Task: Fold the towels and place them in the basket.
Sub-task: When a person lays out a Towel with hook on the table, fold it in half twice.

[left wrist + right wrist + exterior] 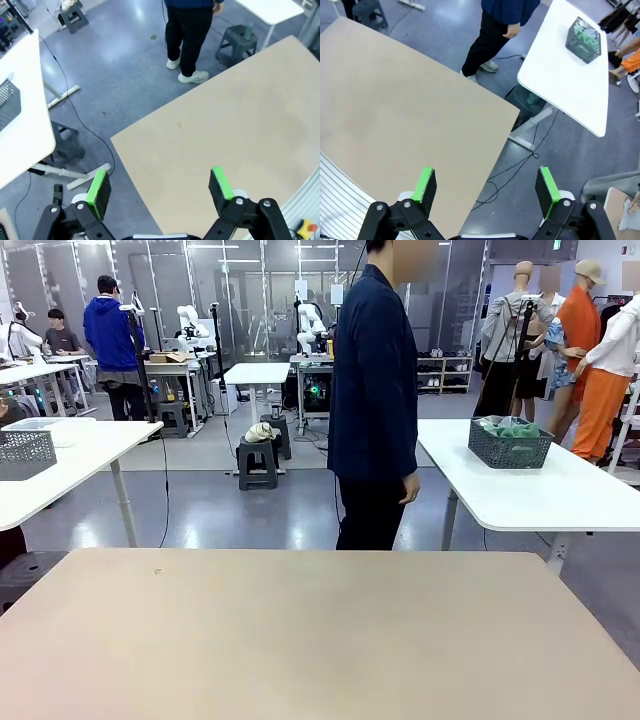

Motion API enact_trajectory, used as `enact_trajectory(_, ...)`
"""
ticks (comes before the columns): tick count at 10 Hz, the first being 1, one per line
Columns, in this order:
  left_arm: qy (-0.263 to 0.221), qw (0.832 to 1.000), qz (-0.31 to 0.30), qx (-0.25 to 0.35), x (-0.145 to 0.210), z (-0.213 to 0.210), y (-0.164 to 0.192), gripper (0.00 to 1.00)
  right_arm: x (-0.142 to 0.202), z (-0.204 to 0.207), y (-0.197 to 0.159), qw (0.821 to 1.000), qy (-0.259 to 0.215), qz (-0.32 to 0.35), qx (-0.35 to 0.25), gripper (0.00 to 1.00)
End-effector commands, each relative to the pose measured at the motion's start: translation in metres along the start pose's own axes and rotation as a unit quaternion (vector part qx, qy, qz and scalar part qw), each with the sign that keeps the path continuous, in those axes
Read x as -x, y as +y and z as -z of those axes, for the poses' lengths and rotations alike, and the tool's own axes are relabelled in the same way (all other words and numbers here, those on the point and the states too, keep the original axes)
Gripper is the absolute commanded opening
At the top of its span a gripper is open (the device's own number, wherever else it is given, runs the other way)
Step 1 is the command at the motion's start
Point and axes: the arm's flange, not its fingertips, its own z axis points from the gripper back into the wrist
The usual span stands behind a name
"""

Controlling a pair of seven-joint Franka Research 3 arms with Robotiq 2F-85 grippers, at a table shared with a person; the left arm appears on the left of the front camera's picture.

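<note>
— So, where is the basket (510, 451)?
— On the white side table (530, 496) to the right, mint-green towels (512, 427) heaped inside. Left gripper (160, 187) and right gripper (487, 186): jaws spread, holding nothing.

Bright, even overhead light, soft glare on the floor (220, 520); wrist views bow at edges.

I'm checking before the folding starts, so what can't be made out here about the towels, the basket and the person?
- Towel count: front view, the towels lie bunched in the basket; its mesh walls hide the lower ones.
- Any loops or labels on them: too small in the front and right wrist views.
- The person's other hand: front view, hidden behind the body.
- The person's upper body: left wrist view, cut off by the top edge.
</note>
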Motion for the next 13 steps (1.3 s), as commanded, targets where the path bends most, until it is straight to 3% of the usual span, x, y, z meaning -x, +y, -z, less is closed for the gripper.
enact_trajectory(1,0.01,1.0,0.02,0.0,0.0,-0.02,-0.005,1.0,0.008,-0.029,-0.002,1.0,0.0,-0.004,0.015,1.0)
enact_trajectory(5,-0.001,0.999,0.046,0.016,0.008,-0.077,-0.026,1.0,0.029,-0.091,0.011,1.0,-0.025,-0.005,0.006,1.0)
enact_trajectory(8,0.011,0.997,0.07,0.022,-0.025,-0.111,-0.083,1.0,0.035,-0.117,0.03,0.999,-0.018,-0.023,-0.023,1.0)
enact_trajectory(13,0.042,0.996,0.073,0.007,-0.057,-0.11,-0.12,1.0,0.034,-0.144,0.054,0.999,-0.02,-0.041,-0.029,1.0)
